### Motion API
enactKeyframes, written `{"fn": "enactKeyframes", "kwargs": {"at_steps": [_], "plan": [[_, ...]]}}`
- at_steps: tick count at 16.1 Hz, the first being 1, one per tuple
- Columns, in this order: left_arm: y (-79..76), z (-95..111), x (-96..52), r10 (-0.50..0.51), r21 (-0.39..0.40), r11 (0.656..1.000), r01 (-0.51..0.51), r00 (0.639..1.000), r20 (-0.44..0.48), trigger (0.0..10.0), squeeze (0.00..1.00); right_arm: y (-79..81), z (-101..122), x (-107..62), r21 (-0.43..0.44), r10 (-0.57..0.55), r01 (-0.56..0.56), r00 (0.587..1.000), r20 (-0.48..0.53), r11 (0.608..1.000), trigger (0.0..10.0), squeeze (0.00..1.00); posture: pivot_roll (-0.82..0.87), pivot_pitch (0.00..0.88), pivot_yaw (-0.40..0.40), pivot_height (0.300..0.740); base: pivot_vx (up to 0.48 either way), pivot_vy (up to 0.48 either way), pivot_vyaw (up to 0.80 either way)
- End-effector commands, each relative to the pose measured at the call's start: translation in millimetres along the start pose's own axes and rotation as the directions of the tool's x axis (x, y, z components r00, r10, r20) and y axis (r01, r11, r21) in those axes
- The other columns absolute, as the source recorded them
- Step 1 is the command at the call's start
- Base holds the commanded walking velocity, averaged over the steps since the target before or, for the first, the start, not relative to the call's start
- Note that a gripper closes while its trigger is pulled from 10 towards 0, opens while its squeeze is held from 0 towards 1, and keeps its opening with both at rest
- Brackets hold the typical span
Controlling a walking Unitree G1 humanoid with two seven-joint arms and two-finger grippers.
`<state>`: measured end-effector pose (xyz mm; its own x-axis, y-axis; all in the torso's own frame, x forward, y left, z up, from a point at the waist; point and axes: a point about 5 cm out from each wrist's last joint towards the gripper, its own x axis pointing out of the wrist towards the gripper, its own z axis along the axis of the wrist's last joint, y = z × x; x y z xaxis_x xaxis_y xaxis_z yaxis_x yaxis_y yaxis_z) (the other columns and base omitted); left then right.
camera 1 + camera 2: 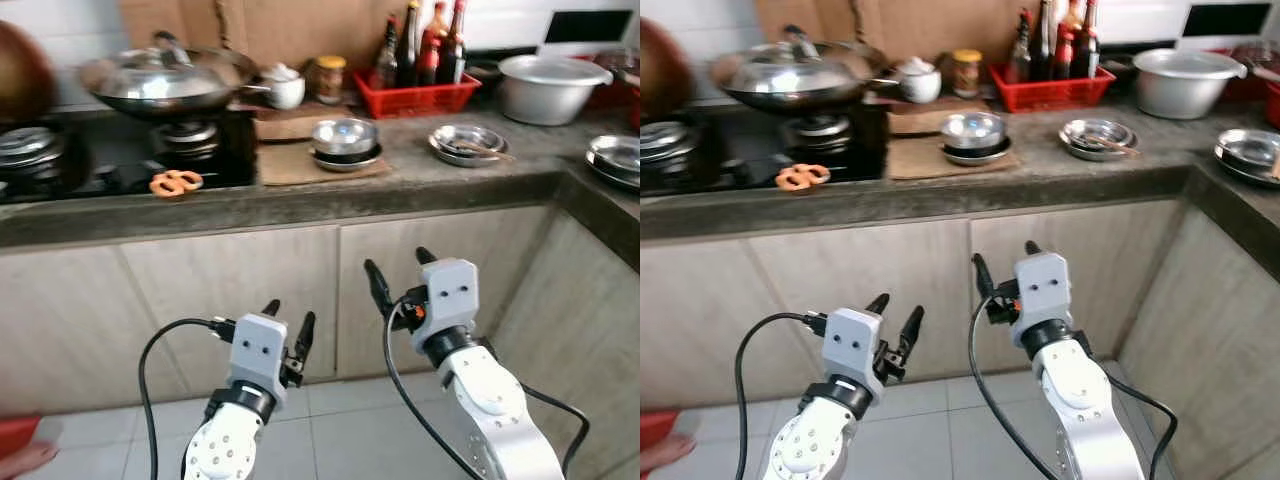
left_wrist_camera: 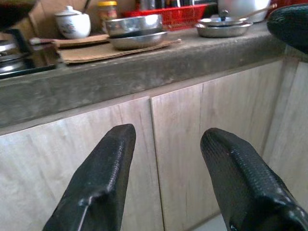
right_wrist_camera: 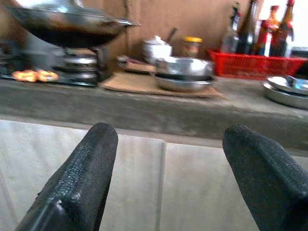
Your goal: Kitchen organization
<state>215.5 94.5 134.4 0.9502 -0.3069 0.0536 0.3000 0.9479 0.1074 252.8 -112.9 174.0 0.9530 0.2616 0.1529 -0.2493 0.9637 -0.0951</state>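
Left eye view: left gripper (image 1: 287, 325) and right gripper (image 1: 402, 274), both spread and empty, raised before pale wooden cabinet doors (image 1: 230, 300) | stacked steel bowls (image 1: 345, 143) sit on grey stone counter (image 1: 420, 180) | step: approach; next move likely reaching up.

Head stereo pair looks forward and down at the grey stone bench (image 1: 420, 185) from standing height. Both wrist cams sit low, close to the pale wooden cabinet doors (image 2: 192, 144), facing that bench edge.
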Motion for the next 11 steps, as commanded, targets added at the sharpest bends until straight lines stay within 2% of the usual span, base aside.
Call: {"fn": "enactKeyframes", "kwargs": {"at_steps": [1, 4, 11], "plan": [[-4.4, 3.2, 0.3, -0.019, -0.016, 1.0, 0.019, 1.0, 0.012, 10.0, 0.0, -3.7, -2.4, -0.8, -0.02, -0.008, 0.008, 1.0, -0.012, 1.0, 10.0, 0.0, 0.08, 0.042, -0.014, 0.74, 0.319, 0.0, 0.8], [-3.6, 3.7, 1.1, -0.018, -0.014, 1.0, 0.019, 1.0, 0.015, 10.0, 0.0, -5.4, -3.5, 0.1, -0.03, -0.019, 0.018, 1.0, -0.016, 0.999, 10.0, 0.0, 0.08, 0.036, -0.015, 0.74, 0.321, 0.0, 0.79], [-3.9, 4.1, 1.7, -0.025, -0.008, 1.0, 0.025, 1.0, 0.018, 10.0, 0.0, -7.9, -1.4, 4.7, -0.028, -0.032, 0.031, 0.999, -0.006, 0.999, 10.0, 0.0, 0.08, 0.028, -0.016, 0.74, 0.426, 0.0, 0.0]]}}
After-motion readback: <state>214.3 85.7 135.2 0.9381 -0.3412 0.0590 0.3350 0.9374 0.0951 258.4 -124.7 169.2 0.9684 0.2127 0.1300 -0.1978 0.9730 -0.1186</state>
